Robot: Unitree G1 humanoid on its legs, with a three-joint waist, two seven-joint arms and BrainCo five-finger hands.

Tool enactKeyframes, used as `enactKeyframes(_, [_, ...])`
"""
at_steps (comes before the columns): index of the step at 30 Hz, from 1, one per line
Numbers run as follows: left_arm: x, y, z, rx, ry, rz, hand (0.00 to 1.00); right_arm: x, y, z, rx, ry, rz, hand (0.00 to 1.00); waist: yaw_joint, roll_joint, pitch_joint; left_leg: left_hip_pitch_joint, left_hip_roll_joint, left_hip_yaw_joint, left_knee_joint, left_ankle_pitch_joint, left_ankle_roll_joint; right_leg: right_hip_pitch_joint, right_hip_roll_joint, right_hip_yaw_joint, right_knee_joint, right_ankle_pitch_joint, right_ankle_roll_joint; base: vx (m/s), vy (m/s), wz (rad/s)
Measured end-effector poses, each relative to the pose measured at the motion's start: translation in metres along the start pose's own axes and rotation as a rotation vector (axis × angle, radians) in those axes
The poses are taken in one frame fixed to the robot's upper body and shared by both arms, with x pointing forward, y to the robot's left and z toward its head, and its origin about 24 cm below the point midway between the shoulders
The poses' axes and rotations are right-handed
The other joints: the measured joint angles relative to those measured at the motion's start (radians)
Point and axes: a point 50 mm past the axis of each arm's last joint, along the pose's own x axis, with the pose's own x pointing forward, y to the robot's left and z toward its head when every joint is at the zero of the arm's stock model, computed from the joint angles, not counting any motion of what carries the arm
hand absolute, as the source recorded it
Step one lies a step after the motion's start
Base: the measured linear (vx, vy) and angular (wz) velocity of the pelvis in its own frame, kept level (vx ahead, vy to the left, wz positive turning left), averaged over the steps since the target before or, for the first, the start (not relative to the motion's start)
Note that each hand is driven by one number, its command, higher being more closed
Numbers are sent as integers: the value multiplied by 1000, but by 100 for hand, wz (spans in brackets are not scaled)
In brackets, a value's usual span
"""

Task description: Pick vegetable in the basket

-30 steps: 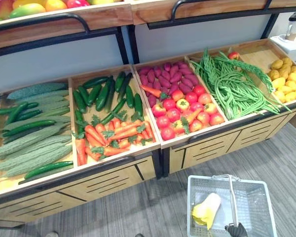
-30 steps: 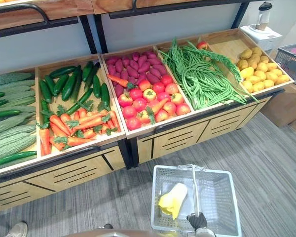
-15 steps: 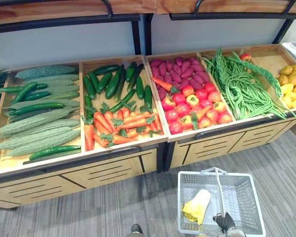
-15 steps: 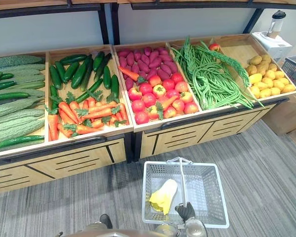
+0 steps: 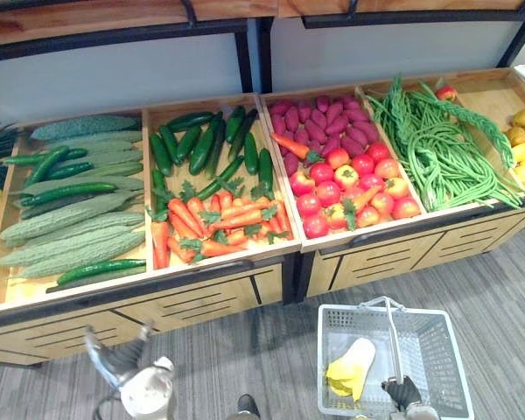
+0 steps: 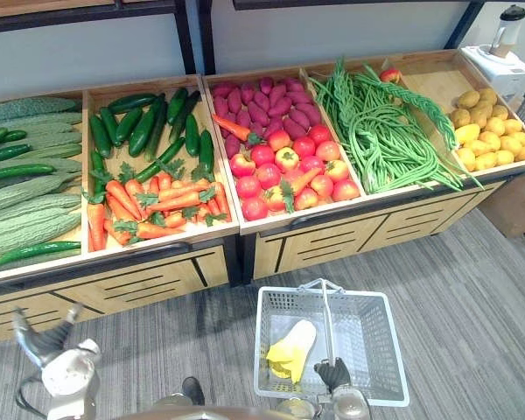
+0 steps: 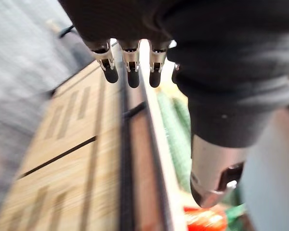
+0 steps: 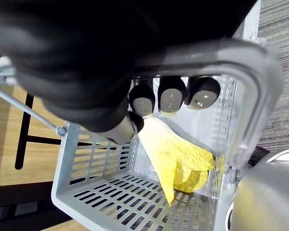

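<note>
Ahead, carrots (image 5: 206, 229) on stand (image 5: 201, 302); right robot hand (image 5: 401, 391) grips basket handle (image 5: 390, 332), left robot hand (image 5: 118, 363) spread.

The right hand (image 8: 86, 57), under its dark ribbed cover, is curled round the grey metal handle (image 8: 243, 77) of the basket (image 8: 111, 195), with the dark fingertips (image 8: 171, 98) tucked in a row beneath the bar and the thumb (image 8: 124, 129) folded in beside them. Below the hand, a yellow vegetable (image 8: 178, 154) with pale, leafy folds lies inside the basket on its slotted grey bottom, close to the near left corner. Past the basket's rim are a wooden cabinet front (image 8: 2, 144) with black framing on one side and grey striped floor (image 8: 279, 72) on the other
</note>
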Motion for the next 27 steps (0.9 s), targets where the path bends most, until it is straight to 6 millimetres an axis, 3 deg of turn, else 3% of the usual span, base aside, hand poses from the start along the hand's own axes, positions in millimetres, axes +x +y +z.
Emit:
enactKeyframes(5, [23,16,43,-90,-209,170,0,-3,-3,-3,8,-7,-18,100,-1,1,-2,10,11,11,0,-1,-1,0,11,30,2,0,-2,14,-16,-4])
enactKeyframes(11, [41,14,79,-3,-433,70,0,-6,-5,-5,-1,-14,-15,100,0,6,-7,26,28,37,0,-4,-6,-4,28,75,2,1,-8,-22,-21,-15])
enactKeyframes(19, [52,-33,121,230,-691,-350,0,-8,-17,-9,-41,-23,-15,100,-15,22,-22,25,32,80,0,-6,-9,-37,34,139,-2,2,-8,-38,7,-17])
enactKeyframes(24, [60,-56,133,407,-747,-535,0,-8,-23,-3,-59,-50,-14,100,-20,28,-19,20,35,122,0,-9,-12,-72,39,182,-2,7,-14,3,12,-25])
enactKeyframes(27, [66,-66,141,497,-760,-604,0,-7,-24,1,-60,-67,-7,100,-40,29,-18,5,34,131,7,-9,-13,-91,40,194,-2,9,-14,61,16,-14])
